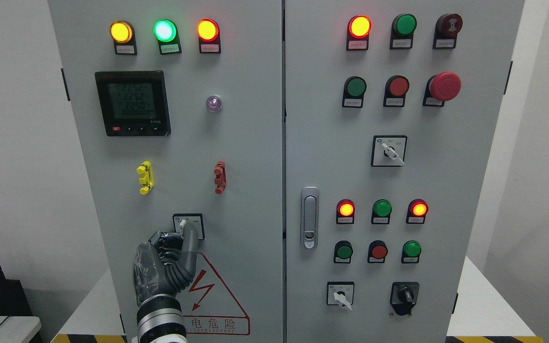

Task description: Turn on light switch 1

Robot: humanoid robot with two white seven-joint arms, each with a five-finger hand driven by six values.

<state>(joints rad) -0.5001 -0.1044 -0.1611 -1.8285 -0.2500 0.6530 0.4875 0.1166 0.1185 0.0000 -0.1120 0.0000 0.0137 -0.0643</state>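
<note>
Here the left hand [165, 267] has curled fingers [189, 238] pinching the switch [183, 223], its white knob tilted up-left.

Cabinet [236, 157] matt grey painted metal; indicator lamps [165, 30] glossy plastic; door handle [309, 216] shiny metal

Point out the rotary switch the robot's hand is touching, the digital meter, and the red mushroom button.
rotary switch [188, 226], head view, on its white knob under the fingertip.
digital meter [132, 102], head view, middle of its screen.
red mushroom button [444, 86], head view, on its red cap.
left hand [167, 267], head view, on the knuckles.
</note>
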